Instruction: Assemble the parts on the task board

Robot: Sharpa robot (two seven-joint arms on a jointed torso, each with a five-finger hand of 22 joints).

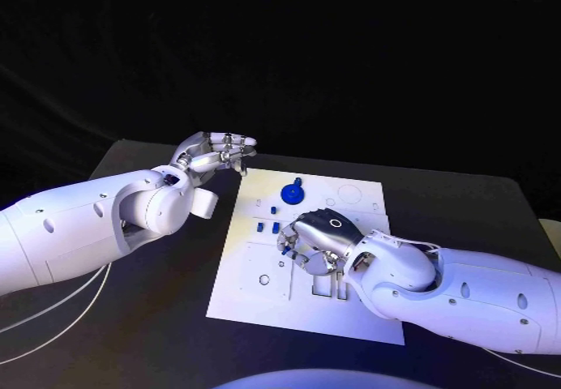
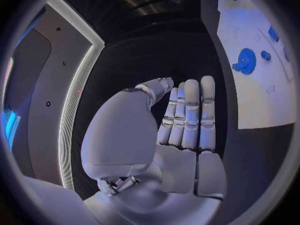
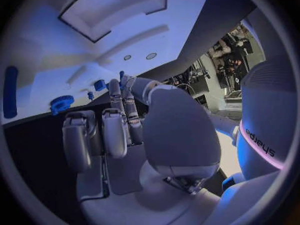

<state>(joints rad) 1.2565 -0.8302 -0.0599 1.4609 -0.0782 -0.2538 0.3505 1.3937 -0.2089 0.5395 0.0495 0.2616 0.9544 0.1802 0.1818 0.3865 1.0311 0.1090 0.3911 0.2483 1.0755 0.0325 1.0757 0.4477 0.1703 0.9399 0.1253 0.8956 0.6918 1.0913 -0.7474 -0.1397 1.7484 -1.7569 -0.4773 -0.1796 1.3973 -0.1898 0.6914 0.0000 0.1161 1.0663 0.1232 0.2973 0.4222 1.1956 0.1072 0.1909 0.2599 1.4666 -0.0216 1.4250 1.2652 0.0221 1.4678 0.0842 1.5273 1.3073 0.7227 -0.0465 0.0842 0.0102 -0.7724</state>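
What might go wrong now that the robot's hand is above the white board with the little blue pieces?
The right hand hovers well above the task board, near the small blue parts, so a finger could knock one away if it comes down. It also hides what lies under it in the head view, so a grasp may miss. The left hand is off the board, so nothing steadies it if pushed.

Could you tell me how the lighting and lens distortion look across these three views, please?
Head view: bluish light, white task board bright against the black table, background dark. Left wrist view: fisheye circle, silver left hand evenly lit. Right wrist view: board edges bend, silver right hand tinted blue.
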